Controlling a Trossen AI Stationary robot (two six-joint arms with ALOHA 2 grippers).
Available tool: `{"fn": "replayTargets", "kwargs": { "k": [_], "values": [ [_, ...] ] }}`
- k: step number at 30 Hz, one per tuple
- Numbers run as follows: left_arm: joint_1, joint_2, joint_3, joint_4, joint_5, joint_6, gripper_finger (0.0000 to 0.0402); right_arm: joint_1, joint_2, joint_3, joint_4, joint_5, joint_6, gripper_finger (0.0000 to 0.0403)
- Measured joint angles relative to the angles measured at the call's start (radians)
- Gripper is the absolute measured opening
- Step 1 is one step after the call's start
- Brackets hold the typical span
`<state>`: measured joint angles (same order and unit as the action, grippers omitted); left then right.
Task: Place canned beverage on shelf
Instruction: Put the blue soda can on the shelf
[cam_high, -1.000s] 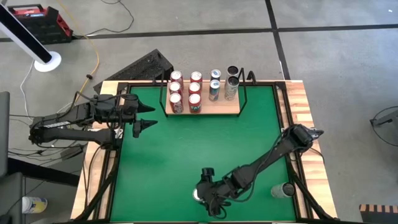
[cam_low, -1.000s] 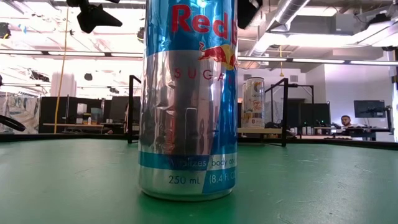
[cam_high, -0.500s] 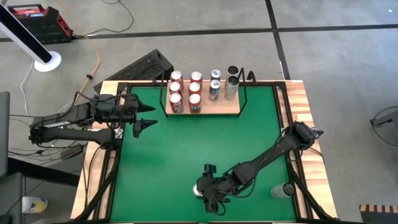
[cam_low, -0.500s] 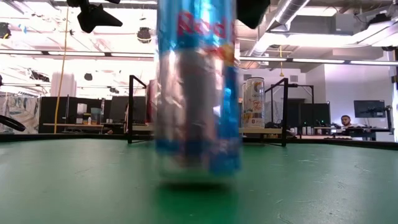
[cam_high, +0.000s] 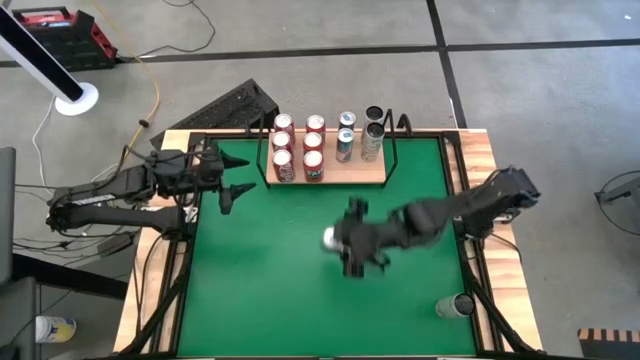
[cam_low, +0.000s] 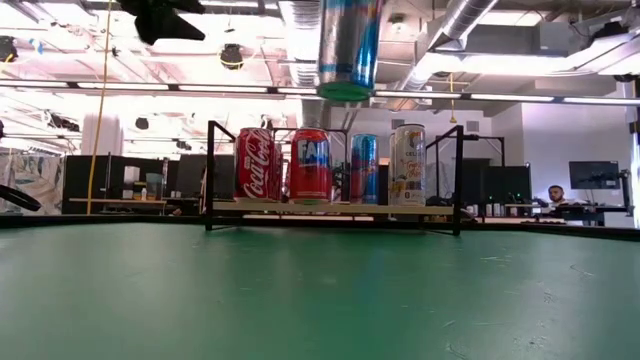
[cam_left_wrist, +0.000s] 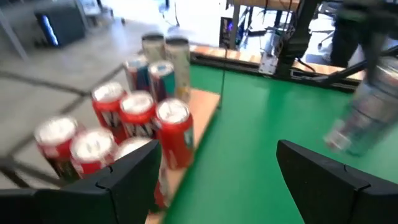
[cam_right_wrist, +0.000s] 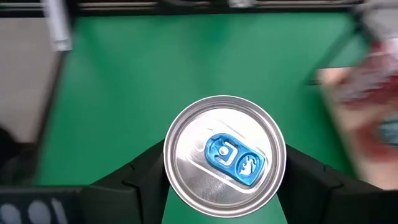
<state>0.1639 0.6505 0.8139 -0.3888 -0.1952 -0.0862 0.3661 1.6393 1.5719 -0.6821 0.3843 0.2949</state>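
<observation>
The canned beverage (cam_high: 329, 238), a slim silver-and-blue can, hangs high over the middle of the green table. My right gripper (cam_high: 343, 241) is shut on it. The low view shows only the can's lower end (cam_low: 349, 46), well above the table. The shelf (cam_high: 352, 174), a light-wood board in a black wire frame, stands at the table's far edge. It carries several upright cans: red ones (cam_high: 284, 160), two blue ones (cam_high: 345, 146) and taller ones (cam_high: 372, 138). My left gripper (cam_high: 234, 178) waits open in the air by the table's left edge, beside the shelf. My right gripper pinches the can's side wall just below its top rim (cam_right_wrist: 171, 163) between its two fingers (cam_right_wrist: 138, 181), one on each side. The fingers come slanting down from the table's right side. The can hangs about upright below them, top up, lifted clear of the table.
Another can (cam_high: 459, 305) stands at the table's near right corner. Light-wood strips (cam_high: 493, 180) and black rails edge the table. Green table surface (cam_high: 290, 280) lies bare between the shelf and the near edge.
My right gripper has lifted the can off the table near its near edge. It has carried the can up and toward the far edge, to above the table's middle. The can was standing on the table and is now well clear of it. My left gripper has rolled a little in place.
</observation>
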Motion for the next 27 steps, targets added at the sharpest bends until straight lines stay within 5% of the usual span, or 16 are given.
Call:
{"fn": "replayTargets", "kwargs": {
  "k": [8, 15, 27],
  "values": [
    [0.095, 0.024, 0.0, 0.19, 0.001, 0.233, 0.0304, -0.336, -0.07, 0.0, -0.049, -0.122, -0.196, 0.0259],
    [0.228, 0.008, 0.001, 0.17, 0.092, 0.255, 0.0304, -0.599, -0.066, -0.018, -0.041, -0.277, -0.338, 0.0259],
    [0.355, 0.007, 0.0, 0.137, 0.077, 0.17, 0.0304, -0.788, -0.063, -0.203, 0.103, -0.463, -0.432, 0.0259]
  ]
}}
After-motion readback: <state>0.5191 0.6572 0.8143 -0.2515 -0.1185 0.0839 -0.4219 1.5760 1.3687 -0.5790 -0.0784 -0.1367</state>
